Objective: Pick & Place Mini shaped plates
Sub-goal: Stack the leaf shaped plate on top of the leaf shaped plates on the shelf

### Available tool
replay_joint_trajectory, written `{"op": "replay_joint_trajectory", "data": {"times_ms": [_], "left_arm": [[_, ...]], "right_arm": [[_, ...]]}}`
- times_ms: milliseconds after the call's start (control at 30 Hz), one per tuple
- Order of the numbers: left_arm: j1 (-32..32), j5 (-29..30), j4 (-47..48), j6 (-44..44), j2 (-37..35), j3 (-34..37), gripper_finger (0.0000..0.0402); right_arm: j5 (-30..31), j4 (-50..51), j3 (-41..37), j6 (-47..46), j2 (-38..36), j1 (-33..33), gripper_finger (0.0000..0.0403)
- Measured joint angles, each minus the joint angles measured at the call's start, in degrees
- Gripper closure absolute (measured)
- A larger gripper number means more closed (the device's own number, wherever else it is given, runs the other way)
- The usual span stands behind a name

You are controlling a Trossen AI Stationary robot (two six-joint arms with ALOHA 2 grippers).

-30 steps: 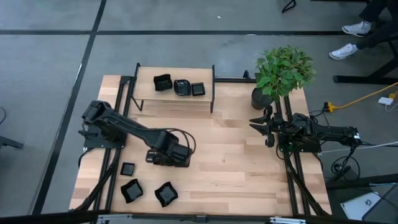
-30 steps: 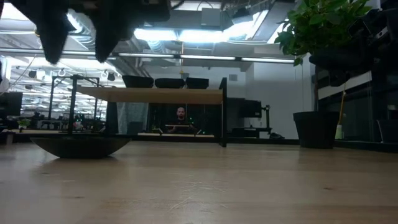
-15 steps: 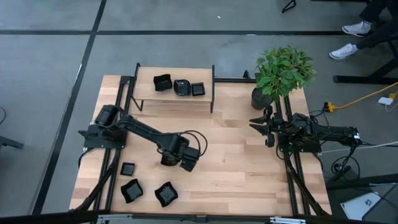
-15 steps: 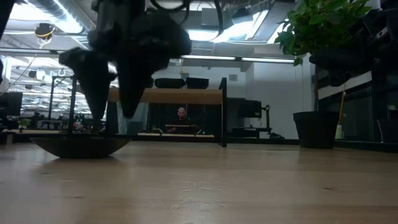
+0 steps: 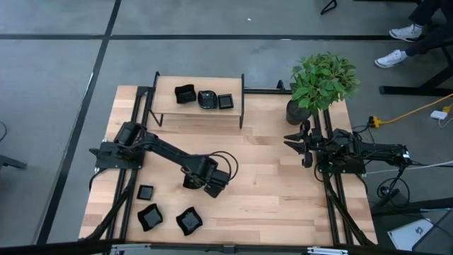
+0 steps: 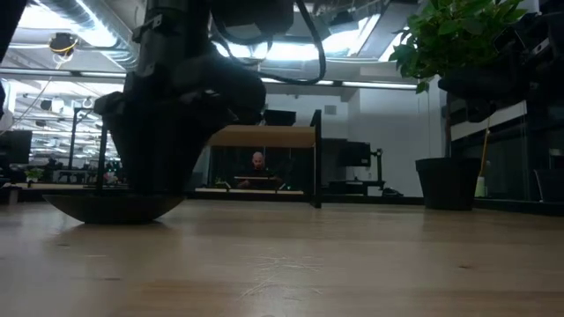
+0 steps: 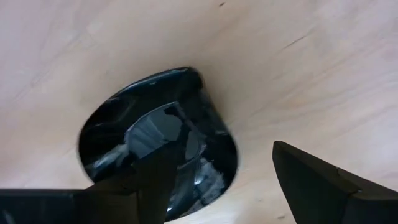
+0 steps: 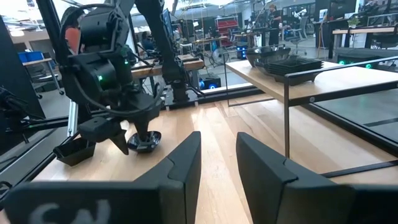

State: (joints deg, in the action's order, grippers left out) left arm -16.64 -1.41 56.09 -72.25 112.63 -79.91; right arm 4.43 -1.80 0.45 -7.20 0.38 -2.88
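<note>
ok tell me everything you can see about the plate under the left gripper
The plate is small, glossy black and roundish, with a raised rim and reflections in its shallow well. It sits flat on the wooden table, near the front left, apart from the other plates. The left gripper is right over it with open jaws, one finger over the well, the other beside the rim.

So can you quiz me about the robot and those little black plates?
1. Count: how many mini shaped plates sit on the raised shelf?
2. True or false: the left gripper is shut tight on the plate under it.
3. Pick one. The right gripper waits: A) beside the potted plant; B) over the shelf; C) over the plates at the table's front left.

Key: 1) Three. 2) False: its fingers are open, one over the plate, one beside it. 3) A.
</note>
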Motion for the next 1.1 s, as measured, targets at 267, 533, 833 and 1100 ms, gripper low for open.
{"op": "replay_joint_trajectory", "data": {"times_ms": [267,533,833,1100], "left_arm": [[-0.2,0.6,0.7,-1.9,1.6,0.0,0.0202],[-0.1,0.7,0.7,-4.1,2.7,0.0,0.0279],[0.0,3.2,0.5,-12.7,2.7,0.0,0.0353],[0.7,3.5,0.4,-19.2,2.4,0.0,0.0396]], "right_arm": [[0.0,0.0,0.0,0.0,0.0,0.0,0.0300],[0.0,0.0,0.0,0.0,0.0,0.0,0.0300],[0.0,0.0,0.0,0.0,0.0,0.0,0.0300],[0.0,0.0,0.0,0.0,0.0,0.0,0.0300]]}}
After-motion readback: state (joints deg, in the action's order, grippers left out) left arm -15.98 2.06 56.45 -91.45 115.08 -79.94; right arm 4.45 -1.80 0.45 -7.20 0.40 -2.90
